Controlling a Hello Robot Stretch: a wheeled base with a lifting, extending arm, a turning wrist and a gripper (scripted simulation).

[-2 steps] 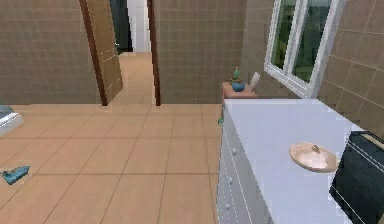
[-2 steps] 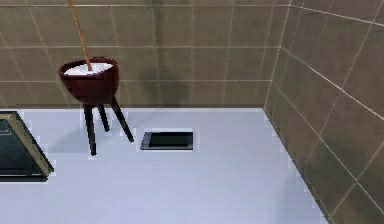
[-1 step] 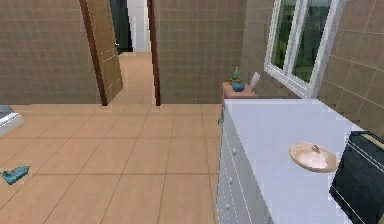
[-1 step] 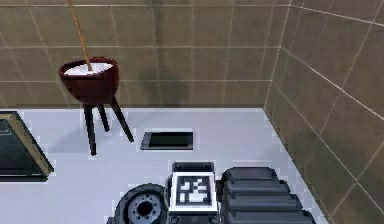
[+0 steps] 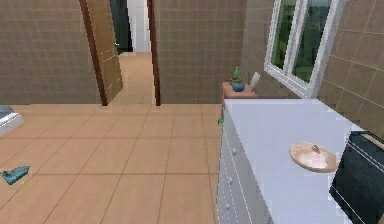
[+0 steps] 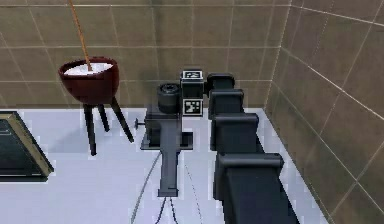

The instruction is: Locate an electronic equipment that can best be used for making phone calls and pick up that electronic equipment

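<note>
We look along a pale countertop (image 5: 268,128) under brown tiled walls (image 5: 190,50) (window (image 5: 300,40) far right). By the gripper (image 6: 165,112) lies a flat grey shape (image 6: 166,140), possibly the phone. We cannot tell its grip or whether it holds anything.

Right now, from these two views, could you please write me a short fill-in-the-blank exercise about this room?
1. The dark red bowl stands on ___ thin legs.
2. In the forward view, the brown door stands ___.
3. The round tan dish lies on the ___ countertop.
4. The small teal thing lies on the tiled ___.
Missing words: three; open; white; floor.
</note>
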